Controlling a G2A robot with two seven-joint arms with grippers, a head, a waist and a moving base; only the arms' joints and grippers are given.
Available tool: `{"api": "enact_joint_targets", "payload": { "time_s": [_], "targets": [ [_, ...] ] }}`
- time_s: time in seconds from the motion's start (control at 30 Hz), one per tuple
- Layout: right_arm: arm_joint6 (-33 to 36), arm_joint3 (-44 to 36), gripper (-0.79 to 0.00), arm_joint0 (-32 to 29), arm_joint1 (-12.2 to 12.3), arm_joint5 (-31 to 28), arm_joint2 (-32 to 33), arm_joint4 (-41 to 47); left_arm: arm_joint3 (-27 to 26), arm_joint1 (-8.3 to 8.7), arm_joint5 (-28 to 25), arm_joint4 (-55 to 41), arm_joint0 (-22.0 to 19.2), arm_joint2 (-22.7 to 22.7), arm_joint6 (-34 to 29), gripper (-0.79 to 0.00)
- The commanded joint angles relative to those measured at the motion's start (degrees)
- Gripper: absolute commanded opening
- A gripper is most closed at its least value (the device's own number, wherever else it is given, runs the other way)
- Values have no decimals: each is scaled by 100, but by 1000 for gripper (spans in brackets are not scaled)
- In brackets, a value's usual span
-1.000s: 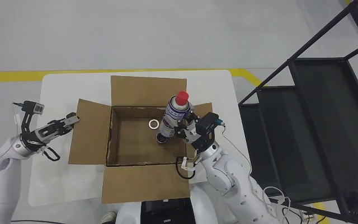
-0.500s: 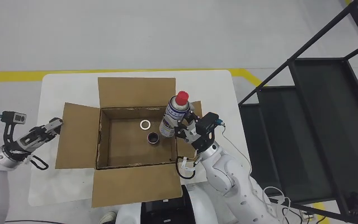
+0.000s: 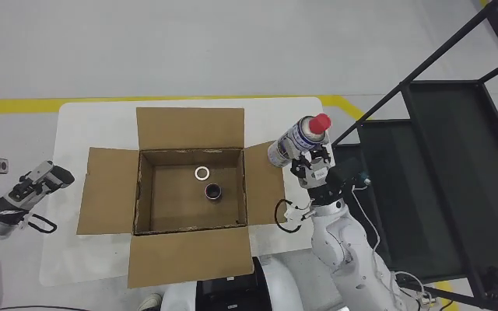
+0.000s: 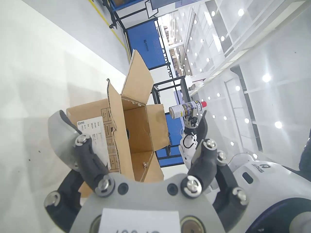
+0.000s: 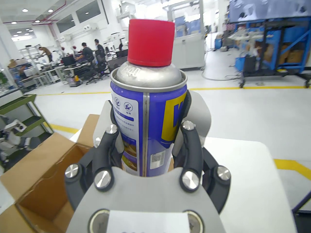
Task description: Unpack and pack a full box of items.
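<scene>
- The right gripper [image 5: 148, 122] pinched the spray can [image 3: 299, 140] by its body, red cap up, in the air past the box's right flap, probably to set it down outside.
- The box [image 3: 187, 128] sat open on the table [image 3: 93, 124], flaps splayed. A ring [image 3: 202, 172] and a small dark pot [image 3: 212, 191] lay inside, seemingly awaiting unpacking.
- The left gripper [image 4: 130, 118], fingers spread and empty, hung off the left flap, likely leaving room.

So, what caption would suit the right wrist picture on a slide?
A red-capped spray can clamped in the right pincer, open cardboard box alongside.
</scene>
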Motion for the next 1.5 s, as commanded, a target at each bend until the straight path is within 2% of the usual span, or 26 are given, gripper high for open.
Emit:
{"api": "enact_joint_targets", "payload": {
  "time_s": [0.0, 0.17, 0.57, 0.67, 0.8, 1.0, 1.47],
  "targets": [
    [-276, 55, -785, -256, 18, 59, 276, -59, 0, 0, 0, 0, 0, 0, 1, 0],
    [-830, 445, -785, -511, 30, -210, 675, 435, 0, 0, 0, 0, 0, 0, 1, 0],
    [-851, 522, -785, -515, 30, -270, 686, 495, 0, 0, 0, 0, 0, 0, 1, 0],
    [-715, 752, -785, -388, 38, -93, 783, 272, 0, 0, 0, 0, 0, 0, 1, 0],
    [-992, 1570, -785, 56, 14, 195, 774, 101, 0, 0, 0, 0, 0, 0, 1, 0],
    [-2091, 3335, -785, 963, -55, 231, 482, -129, 0, 0, 0, 0, 0, 0, 1, 0],
    [-2821, 6666, -785, 2770, -333, 260, -214, 221, 0, 0, 0, 0, 0, 0, 1, 0]
  ]
}}
